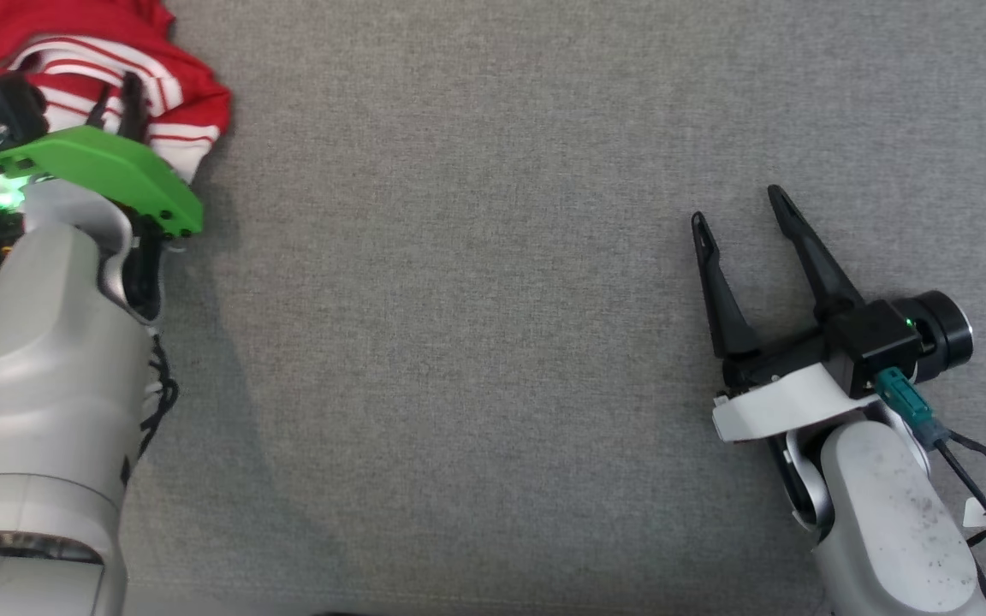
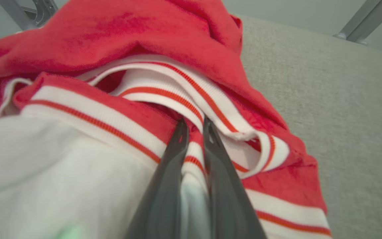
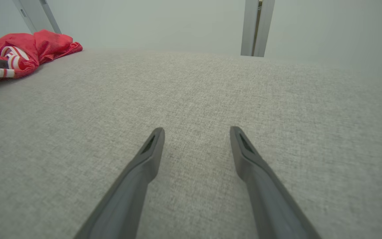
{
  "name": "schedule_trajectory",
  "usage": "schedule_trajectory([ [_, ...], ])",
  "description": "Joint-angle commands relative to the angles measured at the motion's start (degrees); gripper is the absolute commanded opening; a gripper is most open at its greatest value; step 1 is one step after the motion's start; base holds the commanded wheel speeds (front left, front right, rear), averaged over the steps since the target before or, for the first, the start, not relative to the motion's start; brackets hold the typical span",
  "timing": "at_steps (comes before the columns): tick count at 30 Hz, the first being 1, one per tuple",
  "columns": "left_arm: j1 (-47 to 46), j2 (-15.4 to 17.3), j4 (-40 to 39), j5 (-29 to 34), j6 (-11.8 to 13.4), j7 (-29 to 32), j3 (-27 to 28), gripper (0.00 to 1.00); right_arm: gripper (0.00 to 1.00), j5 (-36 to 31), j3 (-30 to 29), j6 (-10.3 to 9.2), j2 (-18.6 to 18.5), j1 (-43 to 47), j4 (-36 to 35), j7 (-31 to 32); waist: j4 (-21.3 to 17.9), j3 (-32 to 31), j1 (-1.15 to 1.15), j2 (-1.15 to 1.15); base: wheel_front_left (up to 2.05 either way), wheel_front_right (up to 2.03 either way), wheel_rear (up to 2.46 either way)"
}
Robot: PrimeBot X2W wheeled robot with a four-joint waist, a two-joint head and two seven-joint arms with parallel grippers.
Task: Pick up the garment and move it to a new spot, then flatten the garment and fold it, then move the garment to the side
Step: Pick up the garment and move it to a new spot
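Note:
The garment (image 1: pixel 99 38) is a crumpled heap of red cloth with white, red-striped ribbing and a white part, lying at the far left corner of the grey table (image 1: pixel 493 299). My left gripper (image 1: pixel 116 98) reaches into it from the near side. In the left wrist view my left gripper (image 2: pixel 194 124) has its two dark fingers close together, with a fold of the garment's (image 2: pixel 128 39) striped ribbing pinched between them. My right gripper (image 1: pixel 737 205) hovers open over bare table at the right, far from the garment (image 3: pixel 35 44); nothing lies between the fingers of the right gripper (image 3: pixel 196 132).
The grey fabric surface stretches wide between the two arms. Beyond the table's far edge stand a pale wall and metal frame posts (image 3: pixel 255 26). A slanted metal strut (image 2: pixel 360 23) shows behind the garment.

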Motion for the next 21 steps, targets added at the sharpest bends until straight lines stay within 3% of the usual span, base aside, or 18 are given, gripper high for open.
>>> schedule_trajectory([
  [1,1.4,-1.2,-1.4,-0.7,-0.5,-0.8,-0.6,0.0,1.0,0.9,-0.2,-0.11,-0.2,3.4,2.7,0.7,-0.6,-5.6,0.0,0.0,0.0,0.0,0.0],
  [8,7.9,-2.7,-17.0,-2.7,-0.5,1.5,-8.4,0.0,1.0,3.6,-0.1,-0.12,0.8,6.8,3.4,0.5,-2.3,-14.9,0.0,0.0,0.0,0.0,0.0],
  [14,16.6,-2.3,-36.9,-5.8,-0.5,8.8,-14.3,0.0,1.0,7.9,0.8,-0.11,0.9,10.5,3.6,0.4,-5.6,-21.4,0.0,0.0,0.0,0.0,0.0],
  [21,25.9,-1.9,-60.0,-7.4,3.9,19.9,-20.2,0.0,1.0,10.3,0.9,-0.11,0.9,12.2,3.2,0.4,-11.1,-23.4,0.0,0.0,0.0,0.0,0.0],
])
